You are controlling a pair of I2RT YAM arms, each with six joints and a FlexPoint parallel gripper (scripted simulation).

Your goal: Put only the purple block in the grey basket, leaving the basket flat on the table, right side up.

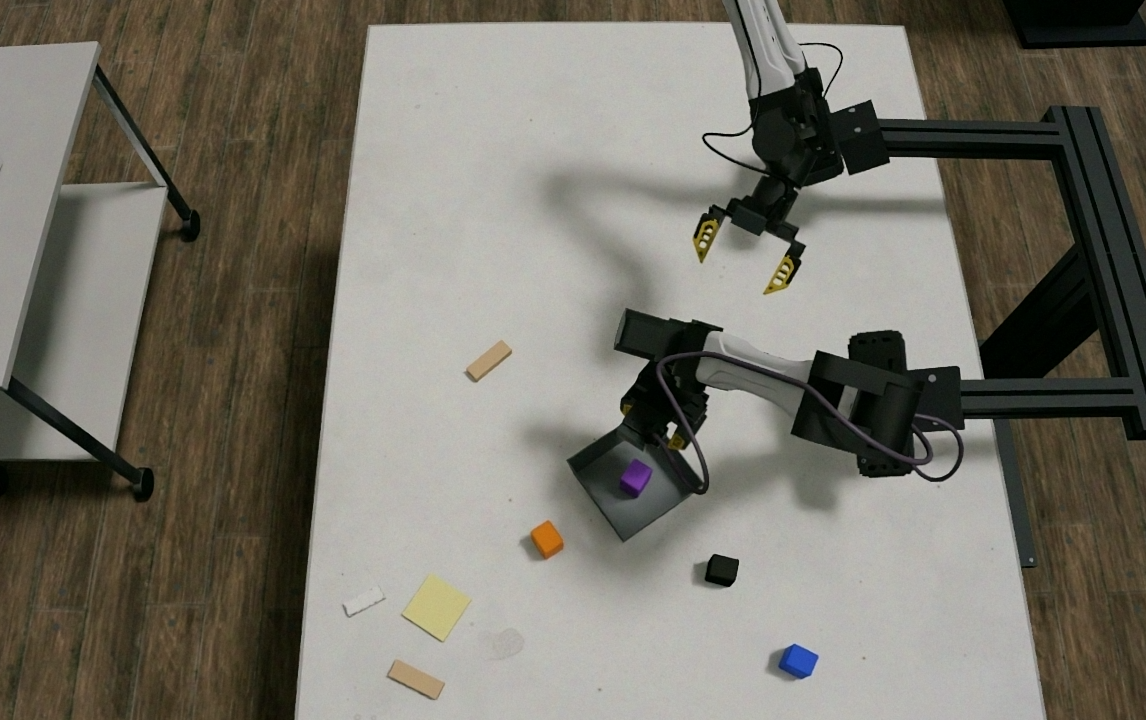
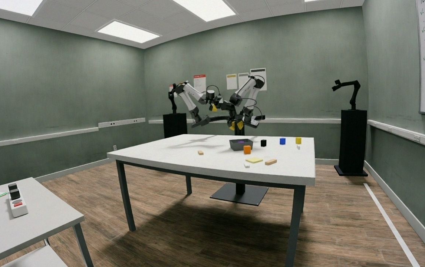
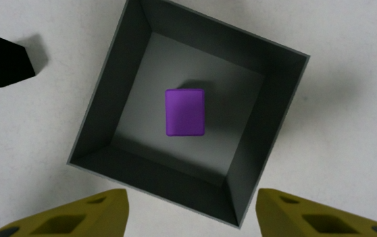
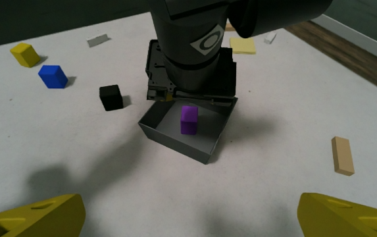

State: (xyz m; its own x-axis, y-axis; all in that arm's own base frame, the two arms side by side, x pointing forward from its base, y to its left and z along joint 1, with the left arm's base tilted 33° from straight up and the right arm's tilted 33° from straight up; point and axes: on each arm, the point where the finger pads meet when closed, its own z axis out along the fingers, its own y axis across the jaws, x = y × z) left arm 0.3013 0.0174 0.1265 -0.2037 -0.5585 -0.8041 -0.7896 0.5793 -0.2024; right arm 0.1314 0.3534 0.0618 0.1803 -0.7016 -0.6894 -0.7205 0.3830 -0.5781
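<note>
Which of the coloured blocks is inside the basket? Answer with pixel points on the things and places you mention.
The purple block (image 1: 635, 478) (image 2: 240, 142) (image 3: 185, 112) (image 4: 189, 120); the orange, black, blue and yellow ones all sit outside it on the table.
</note>
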